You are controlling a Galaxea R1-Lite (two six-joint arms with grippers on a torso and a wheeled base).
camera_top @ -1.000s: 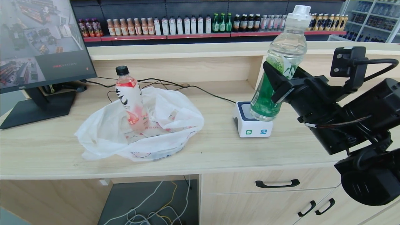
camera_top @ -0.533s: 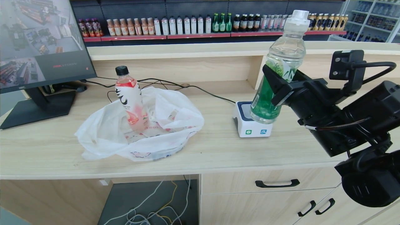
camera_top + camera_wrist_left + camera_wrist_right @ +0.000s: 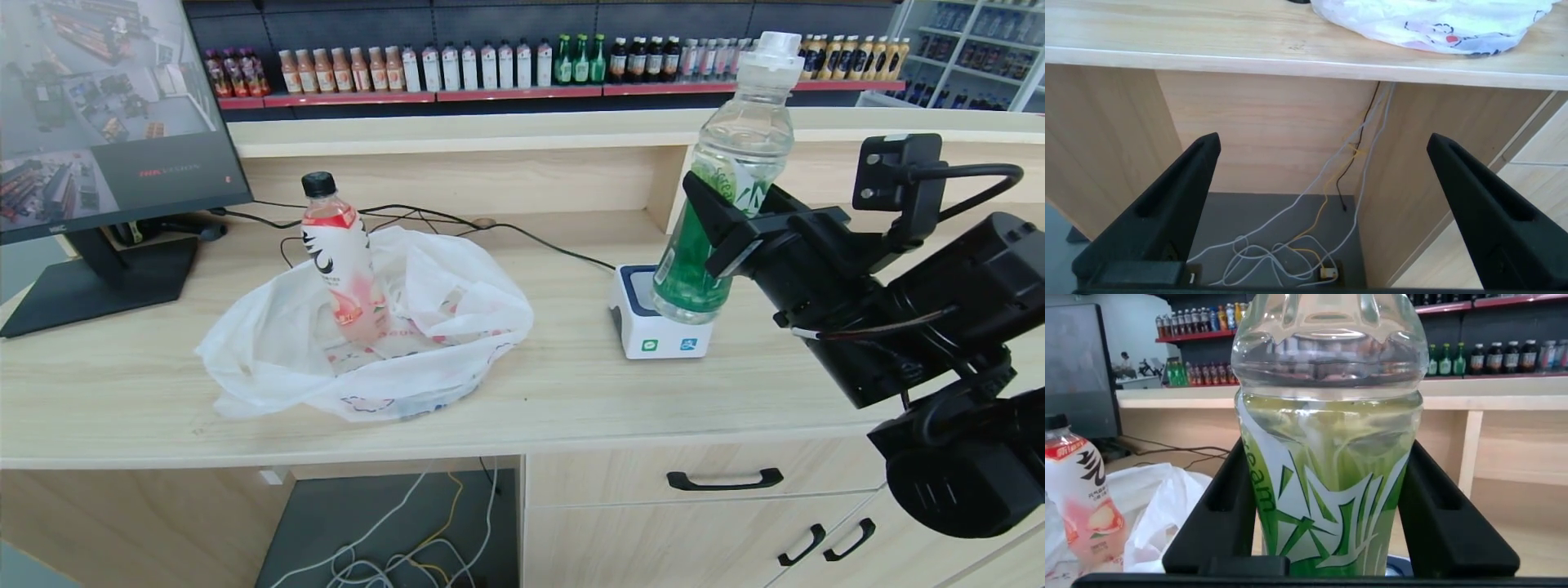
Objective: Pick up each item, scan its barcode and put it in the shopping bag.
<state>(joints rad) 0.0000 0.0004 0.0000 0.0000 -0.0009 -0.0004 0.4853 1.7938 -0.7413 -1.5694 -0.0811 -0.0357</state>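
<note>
Upright, cap up, green bottle (image 3: 727, 204) in right claw (image 3: 722, 233).

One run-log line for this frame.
right end effector: holds green bottle over scanner | left end effector: open | bag: pink bottle inside

**1 bottle over the scanner, 1 already bagged**

A clear green-label bottle (image 3: 718, 204) with a white cap hangs tilted, clamped at its label in the right gripper (image 3: 1331, 518). Its base sits just above the dark top of a small white scanner (image 3: 649, 335) on the wooden counter (image 3: 571, 400). To the left, well apart, a pink bottle (image 3: 343, 261) with a black cap stands upright inside the crumpled white shopping bag (image 3: 269, 359), which lies open.
</note>
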